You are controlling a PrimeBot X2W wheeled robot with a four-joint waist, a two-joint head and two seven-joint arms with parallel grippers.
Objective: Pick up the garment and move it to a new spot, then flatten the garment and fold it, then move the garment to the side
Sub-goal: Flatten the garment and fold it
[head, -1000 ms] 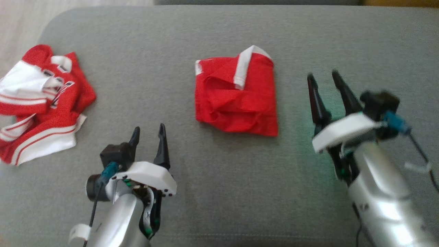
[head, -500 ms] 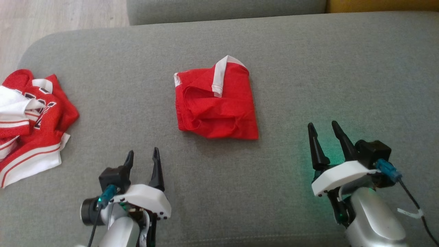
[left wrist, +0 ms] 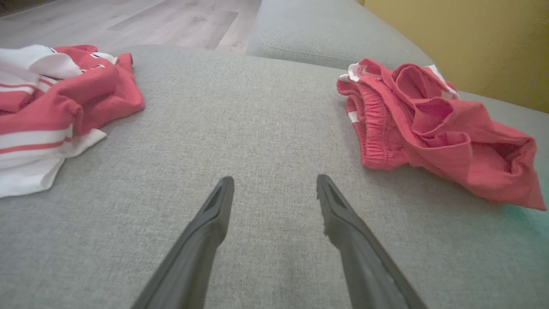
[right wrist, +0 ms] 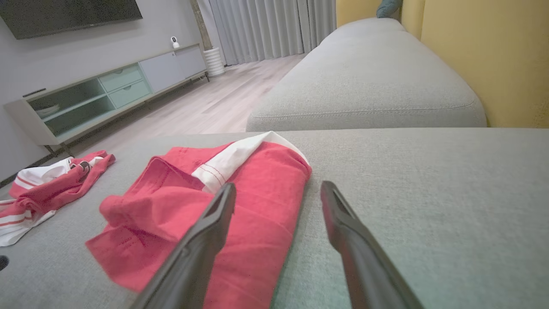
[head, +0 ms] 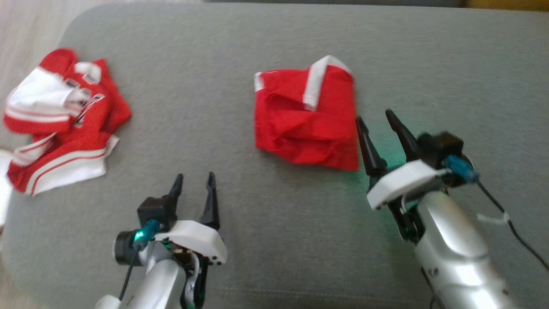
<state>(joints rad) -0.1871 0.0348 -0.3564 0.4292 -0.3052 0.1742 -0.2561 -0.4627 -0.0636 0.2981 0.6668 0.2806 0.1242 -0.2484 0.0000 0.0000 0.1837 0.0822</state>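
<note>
Folded red garment (head: 306, 124) on grey sofa (head: 214, 64), crumpled jersey (head: 64, 128) apart

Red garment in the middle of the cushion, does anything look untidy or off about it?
Yes. The red garment lies folded but rumpled: its surface is creased and bunched, and a white-trimmed flap is turned back at its far edge. No tear or stain is visible.

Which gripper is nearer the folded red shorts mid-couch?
Right. The right gripper sits open just beside the right edge of the red shorts, one finger almost at the fabric; the left gripper hangs open well apart, off their lower left corner.
</note>
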